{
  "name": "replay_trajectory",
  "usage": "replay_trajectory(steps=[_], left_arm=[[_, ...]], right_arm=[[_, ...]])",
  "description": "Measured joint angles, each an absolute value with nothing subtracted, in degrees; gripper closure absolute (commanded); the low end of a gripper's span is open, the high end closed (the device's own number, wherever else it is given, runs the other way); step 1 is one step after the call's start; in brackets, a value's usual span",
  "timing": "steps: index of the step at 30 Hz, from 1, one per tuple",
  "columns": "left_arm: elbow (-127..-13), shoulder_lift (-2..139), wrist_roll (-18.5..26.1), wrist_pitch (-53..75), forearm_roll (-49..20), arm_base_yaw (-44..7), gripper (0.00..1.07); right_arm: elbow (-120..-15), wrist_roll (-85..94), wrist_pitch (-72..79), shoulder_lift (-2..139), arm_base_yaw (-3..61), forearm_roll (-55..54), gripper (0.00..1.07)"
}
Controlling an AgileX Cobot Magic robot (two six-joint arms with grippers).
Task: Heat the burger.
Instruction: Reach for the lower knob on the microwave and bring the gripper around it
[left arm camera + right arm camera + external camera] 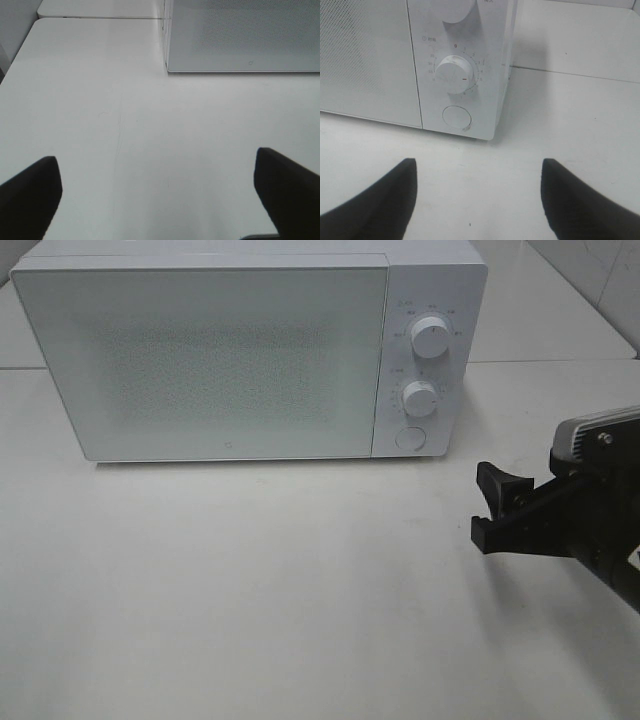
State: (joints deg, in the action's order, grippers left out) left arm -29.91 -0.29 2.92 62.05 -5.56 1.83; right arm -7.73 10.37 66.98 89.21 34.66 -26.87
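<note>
White microwave (200, 360), door closed, on tabletop (250, 620). Burger appears in no view; possibly behind the frosted door. Right claw (488, 508) part open, left claw (155, 167) gaping wide, both empty. Lower dial (409, 438), likely next: approach squarely, turning it with both fingertips.

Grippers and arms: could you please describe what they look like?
The right gripper is matte black with blocky, angular fingers; a grey housing tops its arm. The left gripper shows only two plain black fingers. No cables show.
</note>
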Motion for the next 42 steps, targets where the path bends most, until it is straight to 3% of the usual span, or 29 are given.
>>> replay_trajectory(steps=[4, 12, 24, 31, 42], left_arm=[[-29.9, -0.3, 2.9, 62.1, -5.6, 1.8, 0.08], [-29.9, -0.3, 2.9, 62.1, -5.6, 1.8, 0.08], [-29.9, -0.3, 2.9, 62.1, -5.6, 1.8, 0.08], [-29.9, -0.3, 2.9, 62.1, -5.6, 1.8, 0.08], [-29.9, -0.3, 2.9, 62.1, -5.6, 1.8, 0.08]], right_arm=[[-8.8, 10.5, 68.5, 94.3, 41.2, -35.1, 0.39], [-15.0, 10.6, 68.8, 98.3, 45.6, -40.9, 0.39], [-21.2, 13.9, 68.9, 98.7, 45.7, -45.3, 0.39], [-26.8, 16.6, 69.2, 99.1, 42.9, -45.4, 0.27], [-32.7, 16.6, 69.3, 106.7, 41.0, -45.6, 0.31]])
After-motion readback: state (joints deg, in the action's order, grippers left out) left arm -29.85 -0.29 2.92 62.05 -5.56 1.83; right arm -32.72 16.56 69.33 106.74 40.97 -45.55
